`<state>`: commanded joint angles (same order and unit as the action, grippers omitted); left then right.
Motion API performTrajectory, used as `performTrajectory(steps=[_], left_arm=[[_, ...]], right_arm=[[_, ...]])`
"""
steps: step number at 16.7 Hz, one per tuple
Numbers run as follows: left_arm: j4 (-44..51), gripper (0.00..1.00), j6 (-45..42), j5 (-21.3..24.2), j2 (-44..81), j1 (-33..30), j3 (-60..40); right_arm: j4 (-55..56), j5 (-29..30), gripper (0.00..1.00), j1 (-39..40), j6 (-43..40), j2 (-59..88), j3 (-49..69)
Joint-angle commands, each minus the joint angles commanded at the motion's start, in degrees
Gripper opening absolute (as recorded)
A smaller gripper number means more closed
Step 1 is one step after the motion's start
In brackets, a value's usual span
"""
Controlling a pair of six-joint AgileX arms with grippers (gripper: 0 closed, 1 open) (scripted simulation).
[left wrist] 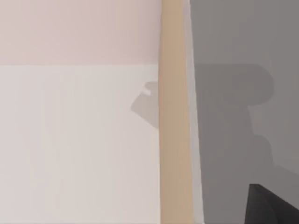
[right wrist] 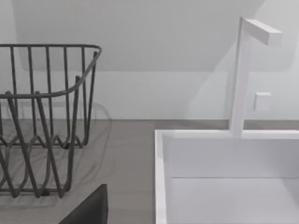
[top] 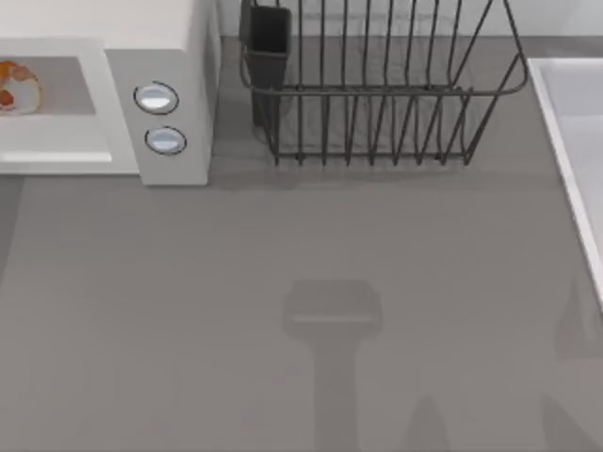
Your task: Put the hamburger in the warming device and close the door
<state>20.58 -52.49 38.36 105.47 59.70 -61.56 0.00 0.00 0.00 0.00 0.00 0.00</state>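
Top view, upper left of the frame: the hamburger (top: pixel 17 87) lies inside the microwave (top: pixel 179 56); the door is next, though neither gripper's opening can be told.

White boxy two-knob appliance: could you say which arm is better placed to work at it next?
Probably left: the white boxy appliance stands at the table's left; right wrist view faces the white sink.
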Motion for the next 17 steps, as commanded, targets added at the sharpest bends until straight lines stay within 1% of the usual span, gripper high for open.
performTrajectory(steps=[4,7,13,17], left_arm=[[-0.3,0.00,0.7,-0.3,-1.0,-0.5,0.8],[-2.6,0.00,3.5,-1.6,-5.3,-2.9,5.8],[-9.0,0.00,10.4,-4.7,-16.4,-9.6,19.2],[-10.0,0.00,11.5,-5.3,-18.2,-10.8,21.3]], right_arm=[[0.0,0.0,1.00,0.0,0.0,0.0,0.0],[0.0,0.0,1.00,0.0,0.0,0.0,0.0],[0.0,0.0,1.00,0.0,0.0,0.0,0.0],[0.0,0.0,1.00,0.0,0.0,0.0,0.0]])
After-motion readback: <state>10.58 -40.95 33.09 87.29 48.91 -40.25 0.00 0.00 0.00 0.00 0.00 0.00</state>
